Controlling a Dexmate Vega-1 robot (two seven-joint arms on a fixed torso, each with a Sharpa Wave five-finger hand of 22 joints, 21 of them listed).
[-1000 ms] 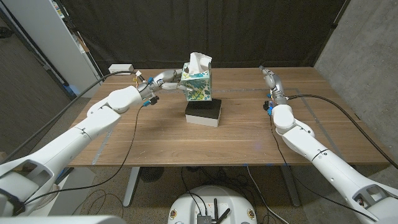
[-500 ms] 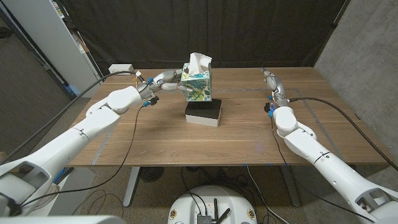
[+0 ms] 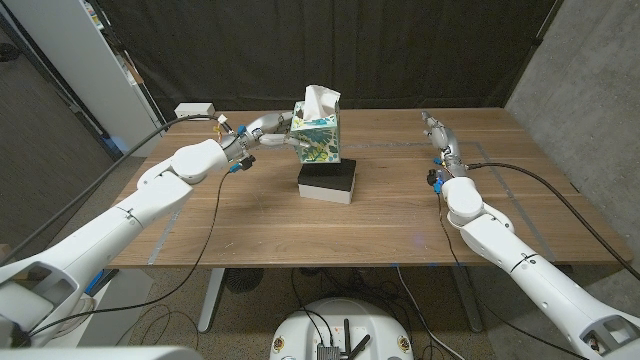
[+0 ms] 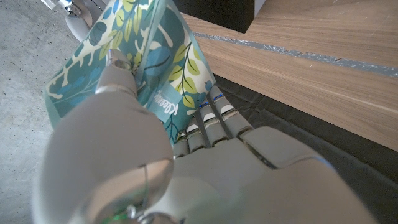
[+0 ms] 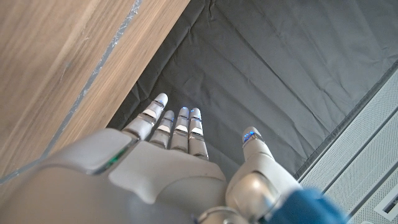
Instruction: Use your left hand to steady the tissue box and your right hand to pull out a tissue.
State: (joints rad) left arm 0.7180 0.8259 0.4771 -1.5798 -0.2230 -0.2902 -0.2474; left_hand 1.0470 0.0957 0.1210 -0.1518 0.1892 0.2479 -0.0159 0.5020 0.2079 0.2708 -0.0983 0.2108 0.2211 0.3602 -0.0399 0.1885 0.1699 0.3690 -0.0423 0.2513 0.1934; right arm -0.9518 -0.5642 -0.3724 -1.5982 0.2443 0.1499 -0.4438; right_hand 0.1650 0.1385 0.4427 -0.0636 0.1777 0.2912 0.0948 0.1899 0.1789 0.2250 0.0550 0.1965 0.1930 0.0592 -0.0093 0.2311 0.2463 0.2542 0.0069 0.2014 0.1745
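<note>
Left hand (image 3: 262, 131) grips the box (image 3: 318, 138), top centre; right hand (image 3: 437, 131) spread, empty. Tissue (image 3: 321, 98) probably soft, tearable: pinch its tip.

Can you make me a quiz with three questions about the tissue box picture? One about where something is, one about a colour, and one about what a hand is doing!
1. Where is the tissue box?
A. in the air
B. on the bare table
C. on the floor

2. What colour is the tissue sticking out?
A. pink
B. white
C. yellow

3. What is the right hand doing?
A. pulling the tissue
B. pressing the box
C. holding nothing, far from the box

Answers: 1 A, the left hand holds it up. 2 B, it looks white. 3 C, its fingers are spread and empty; the left hand grips the box.
</note>
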